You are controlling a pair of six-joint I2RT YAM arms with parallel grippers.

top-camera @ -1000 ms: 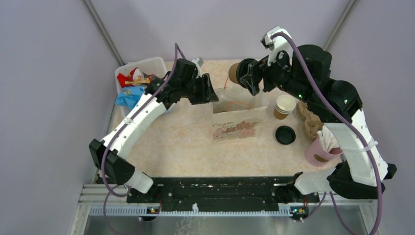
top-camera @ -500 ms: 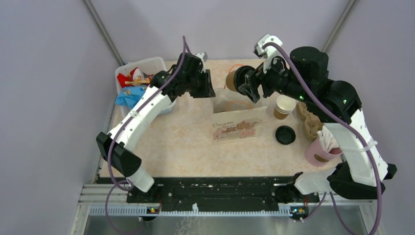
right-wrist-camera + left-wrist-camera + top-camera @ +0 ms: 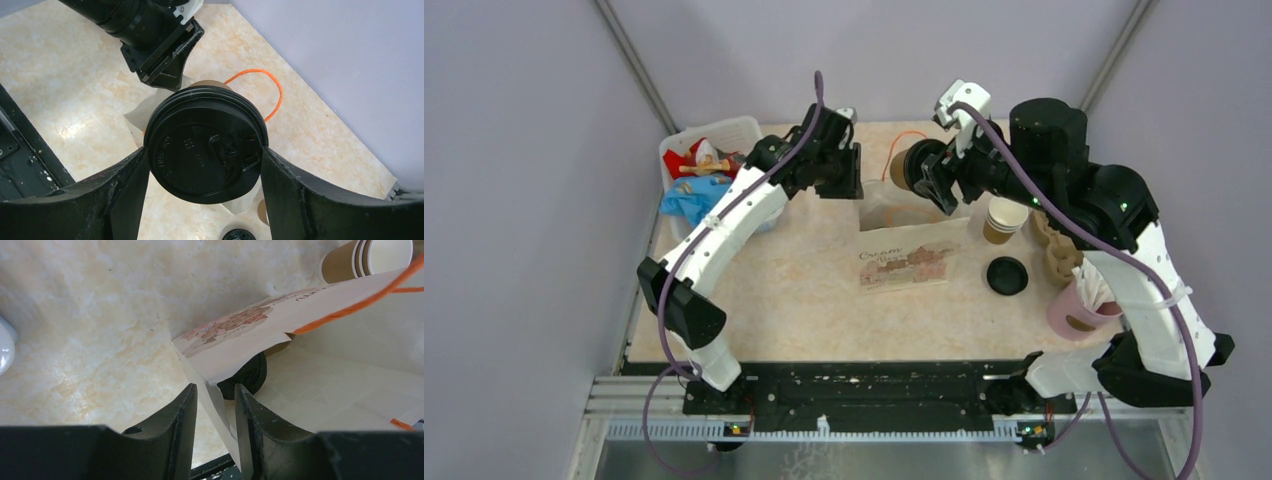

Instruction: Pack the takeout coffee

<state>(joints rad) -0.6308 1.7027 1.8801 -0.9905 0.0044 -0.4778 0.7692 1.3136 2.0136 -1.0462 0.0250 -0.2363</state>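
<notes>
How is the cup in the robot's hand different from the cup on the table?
The held cup has its black lid on; the table cup is open, with a loose lid lying beside it. The held cup is tipped sideways in the right hand over the bag; the table cup stands upright in a nested stack. Both are small brown paper cups.

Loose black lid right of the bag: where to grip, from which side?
Probably its rim, from straight above. The lid lies flat on the table, too low for a side pinch; span it edge to edge. The paper bag and pulp tray sit clear of it.
</notes>
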